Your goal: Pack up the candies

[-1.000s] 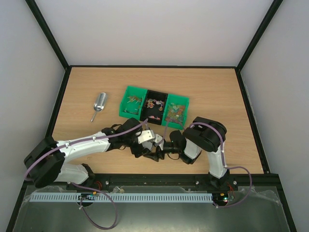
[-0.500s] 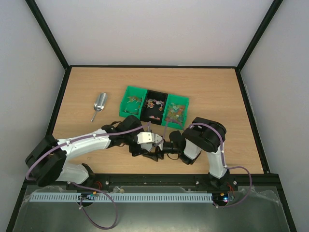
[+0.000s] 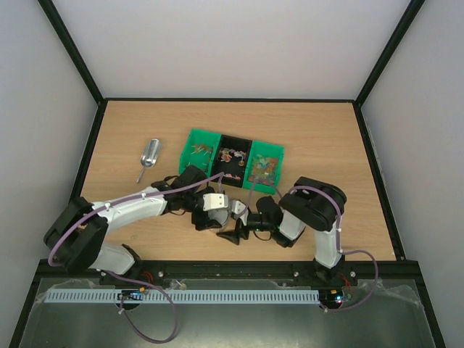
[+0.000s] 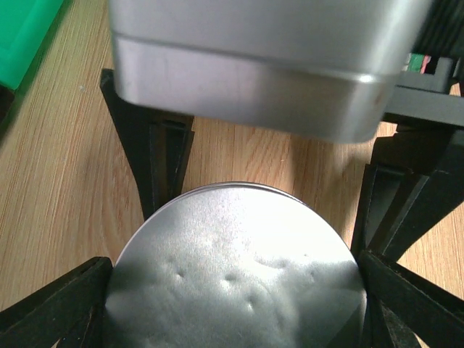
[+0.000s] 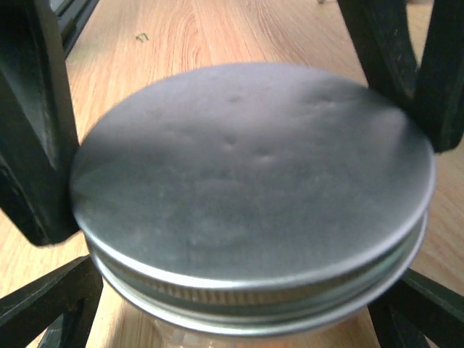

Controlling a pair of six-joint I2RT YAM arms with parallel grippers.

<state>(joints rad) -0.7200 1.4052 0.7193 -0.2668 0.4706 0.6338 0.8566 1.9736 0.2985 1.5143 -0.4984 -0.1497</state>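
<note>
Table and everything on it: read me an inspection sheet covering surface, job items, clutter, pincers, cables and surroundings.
Surface: wooden table, light grain.
Job's things: candies in three bins; jar between the arms, metal lid on it.
Clutter: metal scoop left of the bins.
Pincers: left pincer closed on the lid's rim; right pincer straddles the jar, contact hidden.
Cables: purple cables along both arms.
Surroundings: plain white walls, black frame.

The table (image 3: 326,138) is light brown wood. A shiny metal scoop (image 3: 148,159) lies on the far left. Beside it, in the middle, three boxes sit in a row: green box (image 3: 185,156), black box (image 3: 235,138), second green box (image 3: 267,147). They hold candies (image 3: 230,154). Nearer is a jar (image 3: 238,211) with a grey lid (image 5: 250,167).
</note>
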